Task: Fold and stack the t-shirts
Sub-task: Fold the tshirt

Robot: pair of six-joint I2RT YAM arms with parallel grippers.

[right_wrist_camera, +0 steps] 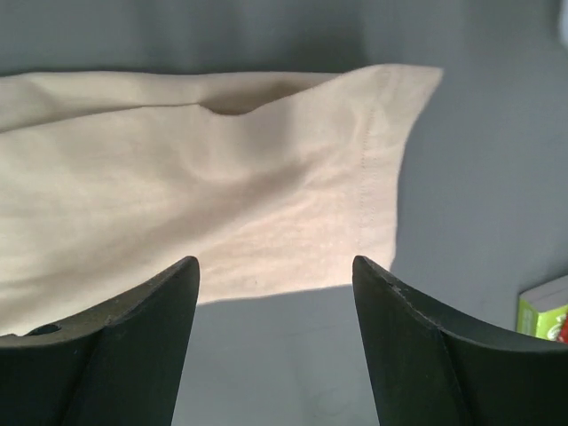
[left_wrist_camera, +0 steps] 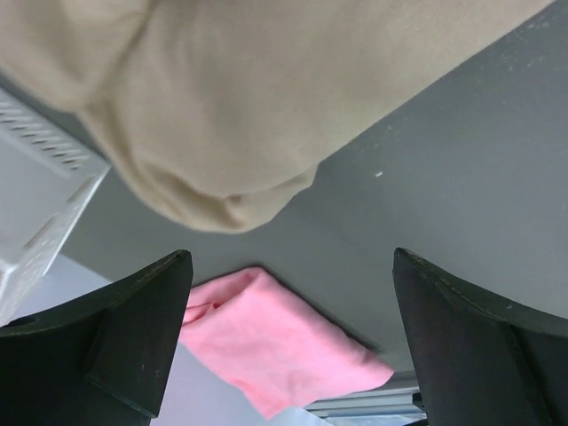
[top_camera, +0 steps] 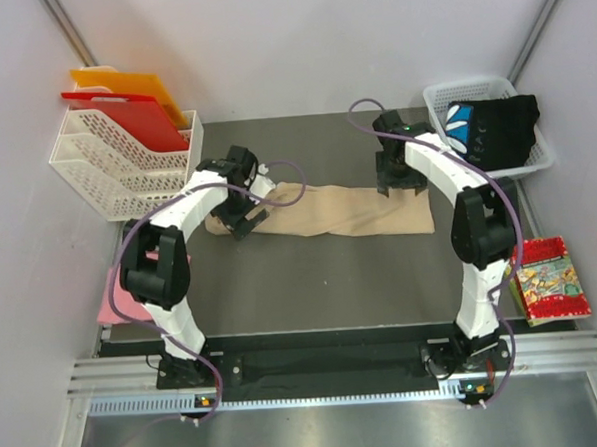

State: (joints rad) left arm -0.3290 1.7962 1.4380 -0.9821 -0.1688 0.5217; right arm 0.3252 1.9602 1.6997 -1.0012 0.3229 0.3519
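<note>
The beige t-shirt point(top_camera: 338, 211) lies on the dark table as a long folded strip running left to right. My left gripper point(top_camera: 240, 219) hovers at its left end, open and holding nothing; in the left wrist view the beige cloth point(left_wrist_camera: 248, 98) sits beyond the spread fingers point(left_wrist_camera: 142, 328) of that gripper point(left_wrist_camera: 291, 266). My right gripper point(top_camera: 402, 183) stands open over the strip's right end, and the hem point(right_wrist_camera: 222, 195) lies just past this gripper point(right_wrist_camera: 275, 266), untouched. The pink t-shirt point(top_camera: 117, 298) rests folded at the table's left edge point(left_wrist_camera: 275, 342). The black printed t-shirt point(top_camera: 494, 128) fills a white basket.
The white basket point(top_camera: 434, 101) stands at the back right. A white file rack point(top_camera: 115, 168) with a red board point(top_camera: 133, 117) and an orange board point(top_camera: 136, 87) stands at the back left. A colourful packet point(top_camera: 549, 280) lies off the right table edge, its corner point(right_wrist_camera: 546, 311) showing.
</note>
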